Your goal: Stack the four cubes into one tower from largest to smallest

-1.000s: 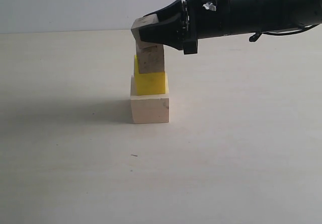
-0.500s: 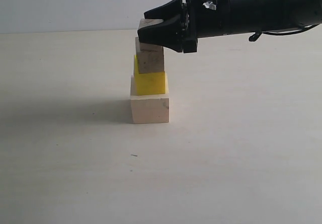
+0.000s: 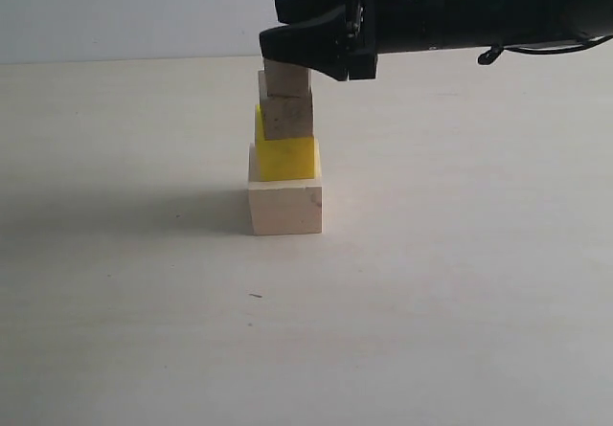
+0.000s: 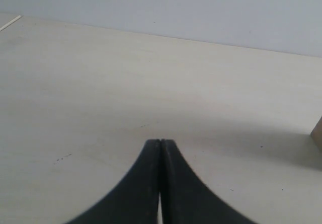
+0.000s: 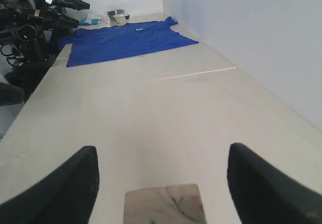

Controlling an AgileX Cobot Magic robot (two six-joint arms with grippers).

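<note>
The tower stands mid-table in the exterior view: the big pale wood cube at the base, then the yellow cube, the speckled wood cube and the tiny pale cube on top. My right gripper hovers just above the top cube, open and holding nothing. In the right wrist view the gripper is spread wide, with the tiny cube's top face below and between its fingers, untouched. My left gripper is shut and empty over bare table, and is out of the exterior view.
A blue cloth lies at the table's far end, with a metal bowl beyond it and black robot arms beside it. A pale wall runs along one table edge. A brown block corner shows at the left wrist view's edge.
My right gripper has opened and let go of the tiny cube, then risen slightly. The cube stays on top of the speckled cube. The tower has not shifted.
</note>
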